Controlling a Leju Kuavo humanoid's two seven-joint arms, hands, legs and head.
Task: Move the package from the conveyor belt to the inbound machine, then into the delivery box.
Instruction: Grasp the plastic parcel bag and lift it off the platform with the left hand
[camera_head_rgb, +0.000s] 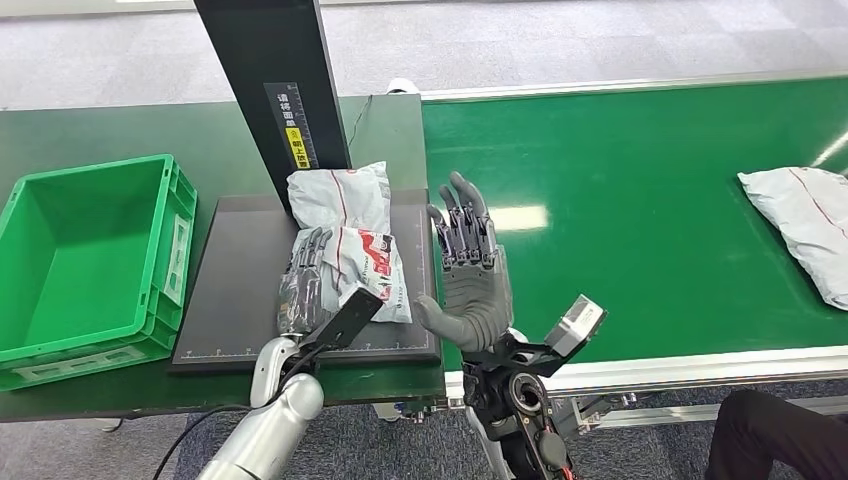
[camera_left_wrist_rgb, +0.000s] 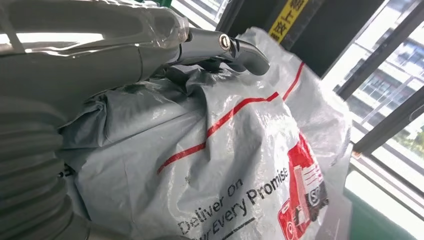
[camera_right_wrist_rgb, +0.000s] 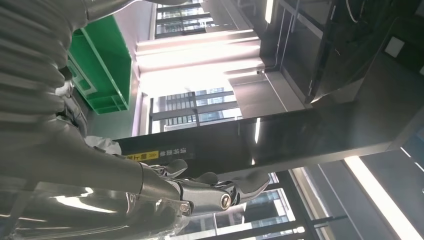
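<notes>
While your left hand grips the bag along its left edge on the scanner plate, your right hand stands released just right of it, fingers pointing up, spread and extended, touching nothing. Bag's long axis runs away from you toward the black post, printed face up. Left fingers are partly hidden against the crumpled plastic; a second bag on the belt is cut off at the right edge.

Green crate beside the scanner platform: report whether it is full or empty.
Empty. The head view looks straight into the green crate and shows only its bare green floor; the package lies on the black platform beside it.
</notes>
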